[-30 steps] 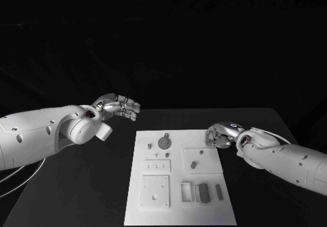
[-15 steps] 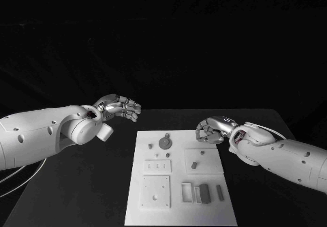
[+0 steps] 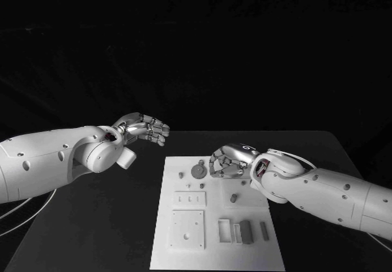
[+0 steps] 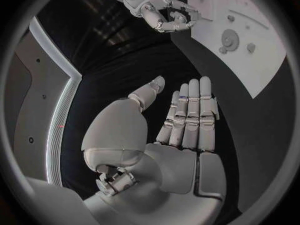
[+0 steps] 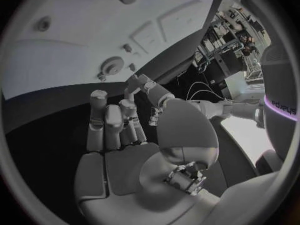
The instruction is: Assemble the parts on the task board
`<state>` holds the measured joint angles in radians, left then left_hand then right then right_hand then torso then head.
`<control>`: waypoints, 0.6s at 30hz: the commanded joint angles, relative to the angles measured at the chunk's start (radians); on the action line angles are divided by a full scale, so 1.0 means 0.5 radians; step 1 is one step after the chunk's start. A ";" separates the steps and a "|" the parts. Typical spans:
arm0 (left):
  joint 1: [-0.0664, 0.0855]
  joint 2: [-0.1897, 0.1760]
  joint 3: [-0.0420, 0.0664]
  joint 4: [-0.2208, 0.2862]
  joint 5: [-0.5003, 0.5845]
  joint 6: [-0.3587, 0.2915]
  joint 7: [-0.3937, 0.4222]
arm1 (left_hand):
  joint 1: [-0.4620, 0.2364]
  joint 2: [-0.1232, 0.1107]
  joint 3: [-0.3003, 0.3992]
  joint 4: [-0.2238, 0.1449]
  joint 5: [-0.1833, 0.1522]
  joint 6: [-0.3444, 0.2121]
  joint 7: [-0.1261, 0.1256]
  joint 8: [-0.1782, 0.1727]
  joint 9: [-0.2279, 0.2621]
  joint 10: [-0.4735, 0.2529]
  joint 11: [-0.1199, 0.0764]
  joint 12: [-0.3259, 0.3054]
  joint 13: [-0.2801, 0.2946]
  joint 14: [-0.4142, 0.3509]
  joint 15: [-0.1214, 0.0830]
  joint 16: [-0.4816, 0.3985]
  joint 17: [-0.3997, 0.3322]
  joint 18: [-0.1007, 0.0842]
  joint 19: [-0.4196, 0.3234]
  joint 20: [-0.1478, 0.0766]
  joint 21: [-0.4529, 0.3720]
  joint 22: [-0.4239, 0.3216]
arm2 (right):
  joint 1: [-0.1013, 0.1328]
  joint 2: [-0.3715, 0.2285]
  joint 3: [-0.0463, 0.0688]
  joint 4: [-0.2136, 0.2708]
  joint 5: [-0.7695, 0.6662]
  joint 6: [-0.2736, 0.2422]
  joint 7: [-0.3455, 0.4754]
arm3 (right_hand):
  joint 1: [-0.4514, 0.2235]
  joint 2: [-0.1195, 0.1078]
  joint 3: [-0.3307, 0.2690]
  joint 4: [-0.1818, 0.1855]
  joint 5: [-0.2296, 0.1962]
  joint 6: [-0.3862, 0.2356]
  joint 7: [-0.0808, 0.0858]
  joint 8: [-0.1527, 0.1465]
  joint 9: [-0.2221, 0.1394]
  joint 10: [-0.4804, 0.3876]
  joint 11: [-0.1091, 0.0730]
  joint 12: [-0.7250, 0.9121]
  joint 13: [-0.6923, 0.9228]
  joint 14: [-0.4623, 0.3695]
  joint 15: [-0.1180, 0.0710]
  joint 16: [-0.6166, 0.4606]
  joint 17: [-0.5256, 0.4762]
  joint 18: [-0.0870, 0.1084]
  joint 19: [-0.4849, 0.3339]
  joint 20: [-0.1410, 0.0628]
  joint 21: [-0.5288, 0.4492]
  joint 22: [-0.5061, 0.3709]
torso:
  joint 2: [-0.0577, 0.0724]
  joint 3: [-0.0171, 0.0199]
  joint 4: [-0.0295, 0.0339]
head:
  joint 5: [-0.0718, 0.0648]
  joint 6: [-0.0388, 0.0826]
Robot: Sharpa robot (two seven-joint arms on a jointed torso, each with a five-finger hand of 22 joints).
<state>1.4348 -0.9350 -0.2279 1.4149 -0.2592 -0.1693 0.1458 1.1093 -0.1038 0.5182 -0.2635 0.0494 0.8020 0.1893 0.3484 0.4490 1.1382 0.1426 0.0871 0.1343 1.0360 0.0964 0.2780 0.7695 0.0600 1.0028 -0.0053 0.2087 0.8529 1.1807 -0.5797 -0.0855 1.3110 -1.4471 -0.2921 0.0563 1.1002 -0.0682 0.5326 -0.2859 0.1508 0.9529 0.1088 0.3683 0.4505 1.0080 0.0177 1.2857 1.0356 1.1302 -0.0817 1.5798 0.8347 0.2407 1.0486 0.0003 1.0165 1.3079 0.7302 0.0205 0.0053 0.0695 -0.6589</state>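
While the left hand hovers off the task board, over the black table beyond the board's far left corner, the right hand sits over the board's far edge, just right of the round grey part. The left hand holds nothing; its fingers lie straight and side by side, with the thumb set apart. The right hand also appears empty, with its fingers strongly curled towards the thumb; no part is visible between them.

The task board lies flat in the middle of the table, long side running away from the robot. At its far end rests the round grey part, with several smaller pieces just nearer. To the right, a raised square plate carries a short grey peg. Left of centre sits a small plate with three slots, and nearer still a larger square plate with a hole. At the near right, upright rectangular blocks stand close together, with a slim grey bar just beside them.
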 commanded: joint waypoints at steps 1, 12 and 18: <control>0.002 0.004 0.001 0.009 -0.006 -0.022 -0.003 | -0.022 -0.001 0.000 0.011 0.000 0.009 0.001 0.009 0.002 0.017 -0.004 0.009 0.003 0.011 -0.007 -0.007 0.003 0.037 0.007 -0.001 -0.007 0.002 | 0.000 0.033 0.000 0.042 0.046 0.072 -0.134 | -0.013 0.017 0.004 -0.001 0.005 0.016 0.024 -0.008 -0.002 -0.009 -0.012 -0.006 -0.002 -0.004 -0.014 -0.003 -0.002 0.042 0.002 -0.012 0.002 0.031 | 0.001 0.0009 0.000 | 0.004 -0.002; 0.002 0.011 0.001 0.011 -0.007 -0.037 -0.011 | -0.023 -0.003 -0.001 0.013 0.000 0.010 0.000 0.009 0.002 0.017 -0.004 0.008 0.004 0.011 -0.007 -0.007 0.004 0.037 0.007 -0.001 -0.008 0.003 | -0.001 0.183 -0.020 0.077 0.093 0.130 -0.343 | -0.023 0.028 0.002 -0.001 0.005 0.018 0.025 -0.010 0.002 -0.020 -0.011 -0.010 -0.003 -0.012 -0.013 -0.007 -0.004 0.042 -0.007 -0.009 -0.003 0.030 | 0.002 -0.0012 0.002 | 0.027 -0.016; 0.002 0.016 0.002 0.023 -0.051 -0.086 -0.063 | -0.023 -0.003 0.000 0.014 0.000 0.010 0.000 0.009 0.002 0.017 -0.004 0.008 0.004 0.011 -0.008 -0.008 0.004 0.037 0.008 -0.002 -0.008 0.003 | -0.003 0.227 -0.032 0.095 0.099 0.136 -0.428 | -0.025 0.029 0.002 -0.001 0.005 0.019 0.025 -0.010 0.002 -0.022 -0.011 -0.011 -0.004 -0.013 -0.013 -0.008 -0.005 0.042 -0.008 -0.008 -0.004 0.030 | 0.001 -0.0031 0.004 | 0.037 -0.023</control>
<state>1.4350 -0.9294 -0.2280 1.4216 -0.2634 -0.1854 0.1318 1.1093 -0.1038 0.5182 -0.2635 0.0494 0.8020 0.1893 0.3484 0.4488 1.1416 0.1391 0.0871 0.1350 1.0360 0.0964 0.2780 0.7703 0.0687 1.0027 -0.0052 0.2087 0.8537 1.1801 -0.4704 -0.1010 1.3560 -1.4079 -0.2474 -0.1063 1.0934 -0.0616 0.5326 -0.2860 0.1508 0.9523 0.1093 0.3615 0.4499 1.0044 0.0142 1.2857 1.0348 1.1262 -0.0853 1.5798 0.8338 0.2411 1.0484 0.0006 1.0165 1.3078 0.7307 0.0196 0.0063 0.0862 -0.6696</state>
